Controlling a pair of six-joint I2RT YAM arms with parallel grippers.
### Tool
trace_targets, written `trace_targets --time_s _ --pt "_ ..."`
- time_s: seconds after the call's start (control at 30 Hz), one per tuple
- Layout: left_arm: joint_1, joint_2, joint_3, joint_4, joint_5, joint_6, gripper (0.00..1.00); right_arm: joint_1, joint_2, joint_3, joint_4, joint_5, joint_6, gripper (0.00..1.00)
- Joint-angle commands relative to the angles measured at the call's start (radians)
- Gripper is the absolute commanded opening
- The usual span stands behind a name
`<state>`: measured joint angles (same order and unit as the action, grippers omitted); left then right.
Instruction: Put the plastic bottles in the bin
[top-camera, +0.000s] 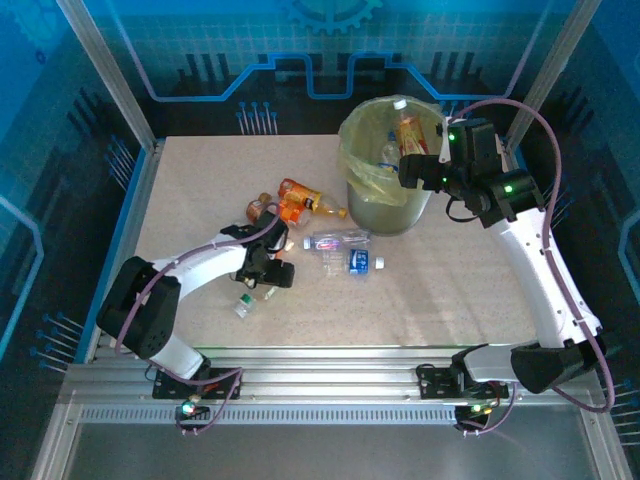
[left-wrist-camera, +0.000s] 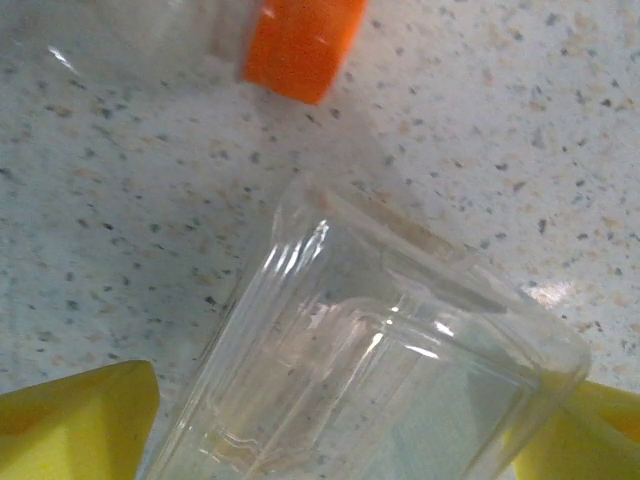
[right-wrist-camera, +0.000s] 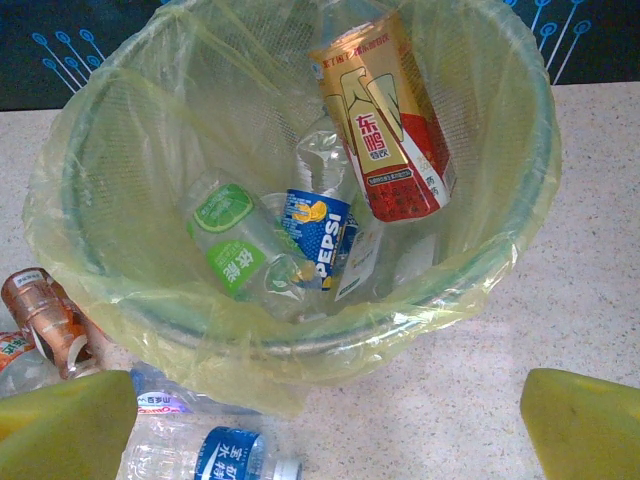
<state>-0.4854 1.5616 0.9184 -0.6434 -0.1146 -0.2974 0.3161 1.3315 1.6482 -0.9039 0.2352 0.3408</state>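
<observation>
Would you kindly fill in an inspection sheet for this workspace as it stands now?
Surface: speckled light table, no spills seen.
Job's things: bin upright with bag liner, holding several bottles, among them a gold-and-red bottle and a Pepsi bottle; orange bottles, clear bottles and a small bottle lie on the table.
Clutter: nothing seen.
Claws: left claw open, straddling a crushed clear bottle, contact unclear; right claw open and empty at the bin's rim.
Cables: a cable loops along each arm.
Surroundings: blue patterned walls, metal frame posts.
</observation>
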Motion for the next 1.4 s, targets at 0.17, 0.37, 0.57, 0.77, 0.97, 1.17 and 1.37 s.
trace_targets --time_s 0.17,0.37,0.57,0.77,0.97,1.17,1.37 --pt "-0.054 0.02 -0.045 -0.032 0.042 -0.065 0.85 0.014 -0.018 -0.024 0.022 0.021 0.007 1.0" --pt "-0.072 0.035 -0.07 0.012 0.059 -0.085 0.74 0.014 -0.011 -0.029 0.029 0.015 0.01 1.0" --pt "-0.093 0.02 -0.045 0.031 0.025 -0.069 0.59 0.014 -0.008 -0.027 0.027 -0.001 0.02 1.0" --pt "-0.122 -0.085 -0.024 0.06 -0.015 -0.04 0.57 0.013 -0.024 -0.04 0.044 -0.078 0.033 1.0" --pt "-0.129 -0.28 -0.043 0.164 -0.024 -0.023 0.58 0.012 -0.064 -0.095 0.125 -0.219 0.047 1.0" --pt "-0.129 -0.425 -0.064 0.41 0.065 0.003 0.55 0.015 -0.079 -0.136 0.226 -0.431 0.076 1.0" --pt "-0.127 -0.417 -0.051 0.662 0.18 0.004 0.53 0.06 -0.062 -0.178 0.333 -0.585 0.094 0.99"
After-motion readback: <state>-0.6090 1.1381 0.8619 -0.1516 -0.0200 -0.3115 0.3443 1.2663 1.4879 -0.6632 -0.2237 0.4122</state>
